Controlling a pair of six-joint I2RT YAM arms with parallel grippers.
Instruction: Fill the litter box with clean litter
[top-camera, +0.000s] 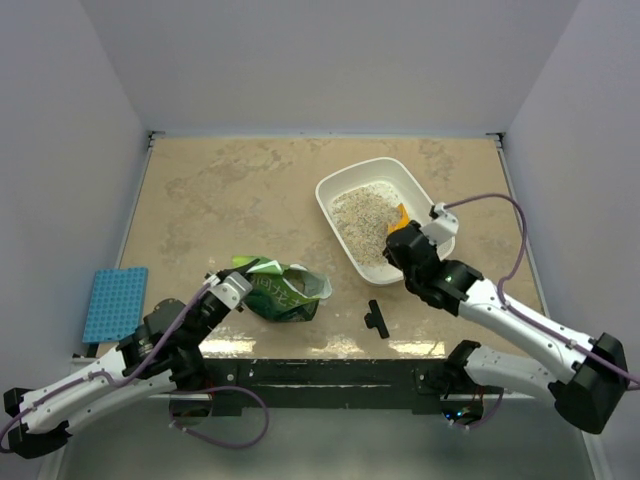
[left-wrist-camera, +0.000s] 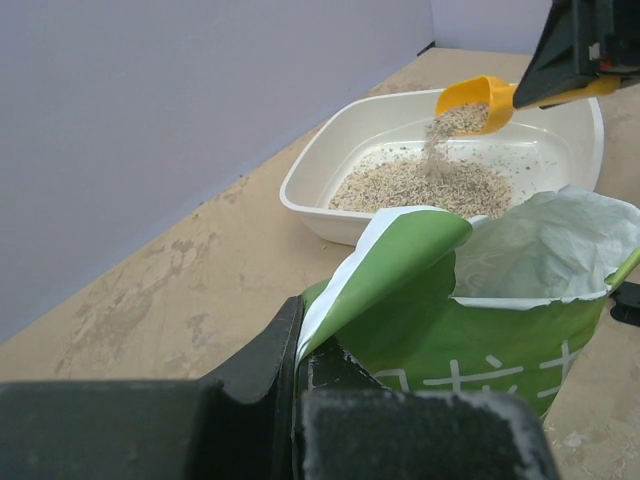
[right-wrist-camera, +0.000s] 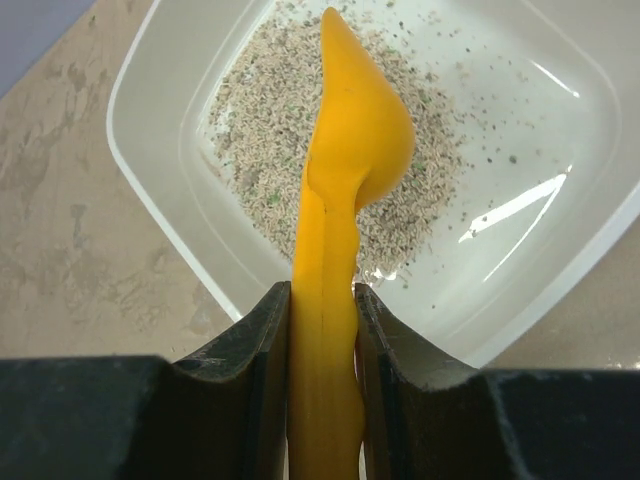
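The white litter box (top-camera: 432, 195) (left-wrist-camera: 310, 175) (right-wrist-camera: 160, 190) sits at the back right of the table, with a heap of clean litter (top-camera: 360, 220) (left-wrist-camera: 420, 187) (right-wrist-camera: 260, 110) inside. My right gripper (top-camera: 403, 238) (right-wrist-camera: 322, 330) is shut on the handle of a yellow scoop (top-camera: 398, 218) (left-wrist-camera: 478, 100) (right-wrist-camera: 355, 140), held tilted over the box. Granules fall from the scoop onto the heap. My left gripper (top-camera: 243, 283) (left-wrist-camera: 297, 375) is shut on the folded rim of the crinkled green bag (top-camera: 288, 290) (left-wrist-camera: 480, 330), which stands open at the front middle.
A blue perforated rack (top-camera: 115, 303) lies at the table's left edge. A small black clip-like piece (top-camera: 377, 319) rests near the front edge, between the bag and my right arm. Grey walls close in the table on three sides.
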